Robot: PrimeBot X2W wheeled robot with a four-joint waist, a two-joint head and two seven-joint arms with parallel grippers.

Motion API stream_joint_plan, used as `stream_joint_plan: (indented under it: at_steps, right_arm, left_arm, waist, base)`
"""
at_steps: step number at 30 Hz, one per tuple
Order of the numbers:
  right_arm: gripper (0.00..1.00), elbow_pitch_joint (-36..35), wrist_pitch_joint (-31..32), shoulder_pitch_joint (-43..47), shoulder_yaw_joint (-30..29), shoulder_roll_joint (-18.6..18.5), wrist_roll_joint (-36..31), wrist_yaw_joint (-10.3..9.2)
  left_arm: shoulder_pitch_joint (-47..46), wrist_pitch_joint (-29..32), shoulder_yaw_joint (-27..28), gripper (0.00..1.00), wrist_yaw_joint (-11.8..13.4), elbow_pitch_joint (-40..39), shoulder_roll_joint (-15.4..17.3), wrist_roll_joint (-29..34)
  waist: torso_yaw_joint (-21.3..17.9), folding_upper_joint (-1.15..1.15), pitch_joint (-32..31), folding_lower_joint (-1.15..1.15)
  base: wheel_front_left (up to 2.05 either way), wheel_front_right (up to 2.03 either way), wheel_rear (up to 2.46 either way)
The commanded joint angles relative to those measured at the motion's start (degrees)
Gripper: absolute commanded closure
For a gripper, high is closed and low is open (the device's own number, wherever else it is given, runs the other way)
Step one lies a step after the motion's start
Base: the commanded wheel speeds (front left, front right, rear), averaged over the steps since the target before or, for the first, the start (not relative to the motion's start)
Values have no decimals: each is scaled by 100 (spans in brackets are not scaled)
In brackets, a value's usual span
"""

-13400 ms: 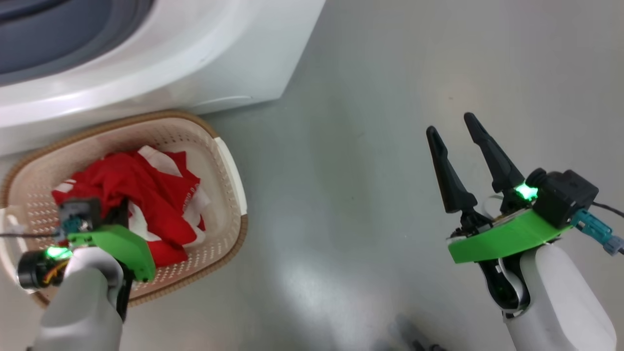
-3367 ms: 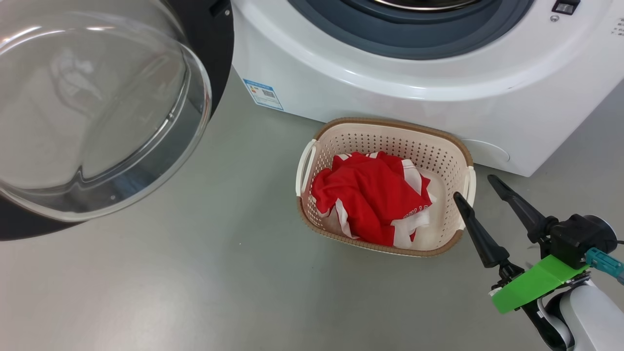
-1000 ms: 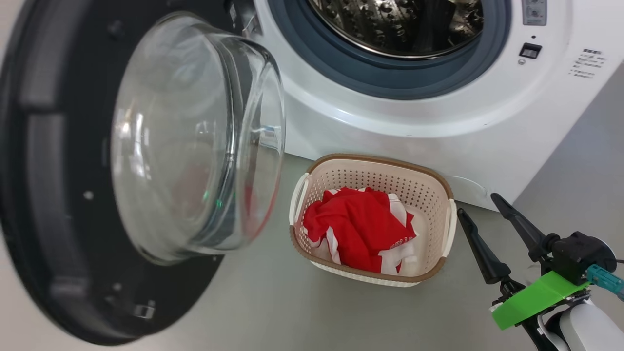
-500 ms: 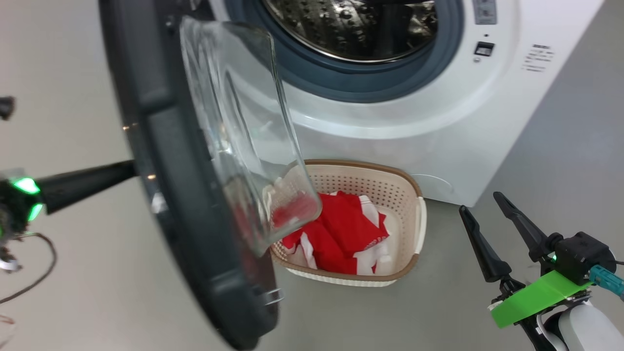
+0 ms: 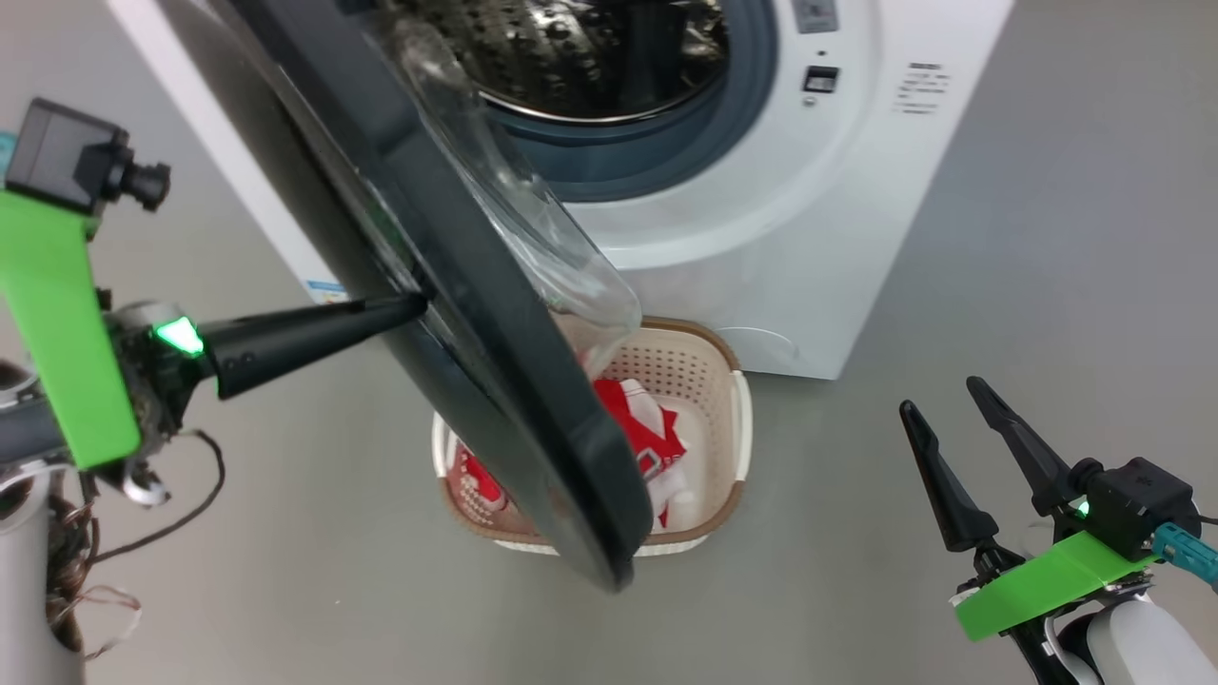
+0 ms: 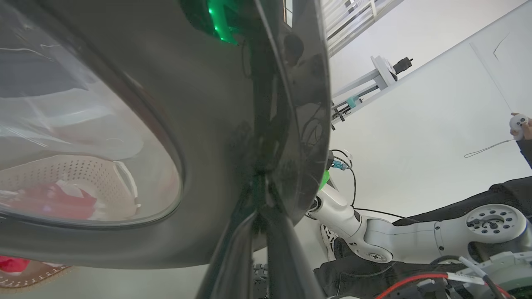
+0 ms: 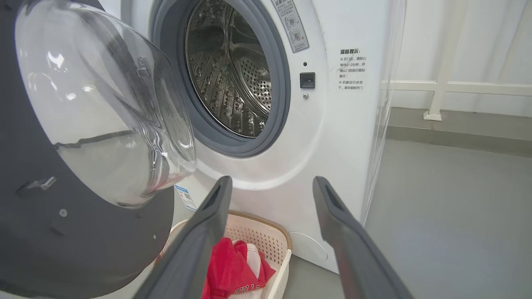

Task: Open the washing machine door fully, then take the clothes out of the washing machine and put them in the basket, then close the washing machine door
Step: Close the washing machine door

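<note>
Pressing on the glossy outer face of the washing machine door (image 5: 495,381), the left gripper (image 5: 414,306) has its two fingers drawn together. The tips meet against the black rim with nothing between them. Half a second ago the door stood wider. It has since swung further toward the washing machine (image 5: 761,238), and its glass bowl now overlaps the left part of the drum (image 5: 571,67) opening instead of lying beside it. The head camera has shifted as well.

The door is not closed. A wedge of open space remains between the bowl and the grey gasket (image 5: 737,114), beyond the left fingertips. The door's lower edge hangs over the basket (image 5: 740,428), which sits on the floor (image 5: 1028,238) just in front of the machine, past and below the left gripper's tips. The clothes (image 5: 639,430), red with white, lie inside the basket, partly hidden behind the door's rim.

The right gripper (image 5: 937,400) hangs over the grey floor with its fingers spread apart and empty, much as it was. The basket's white handle lies ahead and to its left, clear of its tips. The machine's front corner is farther ahead, and open floor stretches away to its right.
</note>
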Motion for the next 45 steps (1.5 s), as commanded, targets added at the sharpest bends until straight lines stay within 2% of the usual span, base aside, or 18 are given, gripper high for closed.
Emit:
stream_joint_plan:
  at_steps: [1,11,18,34,45]
  right_arm:
    - [0,-156,-27,-26,80,-5,17,9]
    - [0,-174,-27,-66,32,110,7,9]
    - [0,-186,-27,-139,28,173,2,9]
    - [0,-205,-27,-304,37,360,10,9]
    - [0,-181,-27,-324,54,452,2,9]
  left_arm:
    - [-316,-128,174,100,-59,-124,146,118]
    - [-587,-799,-49,100,-59,42,19,538]
    - [-861,-1661,-233,100,-59,419,27,872]
    - [-1733,-3688,-1095,100,-59,1486,526,1329]
    - [-2065,-5006,-1772,100,-59,2219,911,1183]
  waist:
    - [-252,0,58,0]
    - [-797,0,173,0]
    - [-1202,0,271,0]
    - [-1809,0,549,0]
    - [-1969,0,540,0]
  base:
    - [0,0,0]
    - [0,0,0]
    - [0,0,0]
    - [0,0,0]
    - [0,0,0]
